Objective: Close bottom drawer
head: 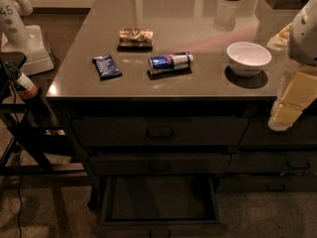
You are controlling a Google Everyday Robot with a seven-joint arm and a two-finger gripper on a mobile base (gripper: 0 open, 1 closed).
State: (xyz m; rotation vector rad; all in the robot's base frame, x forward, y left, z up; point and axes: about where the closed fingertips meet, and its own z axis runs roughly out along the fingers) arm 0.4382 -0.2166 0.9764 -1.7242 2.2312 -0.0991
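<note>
The bottom drawer (pixel 161 202) is pulled out from under the counter. Its dark interior is empty, and its low front panel with a small handle (pixel 159 233) sits at the lower edge of the view. The two taller-fronted drawers above it (pixel 159 132) (pixel 159 165) are shut. My gripper (pixel 283 115), cream-coloured on a white arm, hangs at the right edge of the view. It is higher than the counter top, well above and to the right of the open drawer, and touches nothing that I can see.
The counter top (pixel 198 19) holds a snack bag (pixel 135 37), a blue packet (pixel 106 66), a can lying on its side (pixel 171 62) and a white bowl (pixel 248 57). A narrower drawer stack (pixel 292 162) stands at the right. A black stand (pixel 20 118) and a white machine (pixel 25 38) stand at the left.
</note>
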